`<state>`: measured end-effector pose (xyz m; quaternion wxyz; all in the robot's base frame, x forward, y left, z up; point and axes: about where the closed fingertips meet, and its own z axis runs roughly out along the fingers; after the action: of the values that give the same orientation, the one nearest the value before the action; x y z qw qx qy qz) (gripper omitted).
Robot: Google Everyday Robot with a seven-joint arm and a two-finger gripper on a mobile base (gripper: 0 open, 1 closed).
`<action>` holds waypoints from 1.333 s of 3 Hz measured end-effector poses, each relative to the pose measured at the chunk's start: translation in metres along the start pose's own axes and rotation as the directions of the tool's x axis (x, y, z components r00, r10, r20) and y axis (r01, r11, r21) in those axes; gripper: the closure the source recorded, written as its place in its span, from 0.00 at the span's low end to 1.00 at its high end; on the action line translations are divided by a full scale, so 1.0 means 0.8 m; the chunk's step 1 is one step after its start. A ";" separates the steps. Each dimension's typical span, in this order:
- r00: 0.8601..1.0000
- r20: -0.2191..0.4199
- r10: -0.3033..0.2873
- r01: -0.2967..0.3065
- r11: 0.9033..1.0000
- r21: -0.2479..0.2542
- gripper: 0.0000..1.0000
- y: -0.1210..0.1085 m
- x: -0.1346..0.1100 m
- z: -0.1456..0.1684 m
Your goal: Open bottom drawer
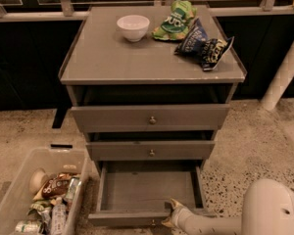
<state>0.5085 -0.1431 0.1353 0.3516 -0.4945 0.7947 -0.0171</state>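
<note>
The bottom drawer [137, 215] of the grey cabinet stands pulled out, showing its bare grey tray [147, 190]. Its front edge runs along the lower part of the view; the knob is barely visible below it. My gripper [170, 212] is at the drawer's front edge, right of centre, its fingers on the top of the drawer front. The white arm [210, 224] reaches in from the lower right.
The middle drawer [151, 151] and top drawer [150, 118] stick out slightly. On the cabinet top [108, 58] are a white bowl [133, 27], a green chip bag [174, 19] and a dark blue chip bag [203, 43]. A clear bin [39, 195] of snacks and cans stands on the floor at left. A white post [284, 72] is at right.
</note>
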 end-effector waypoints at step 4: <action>1.000 -0.002 0.013 -0.013 1.000 -0.004 1.00 0.023 0.008 -0.017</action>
<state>0.4852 -0.1433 0.1350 0.3501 -0.4899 0.7983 -0.0136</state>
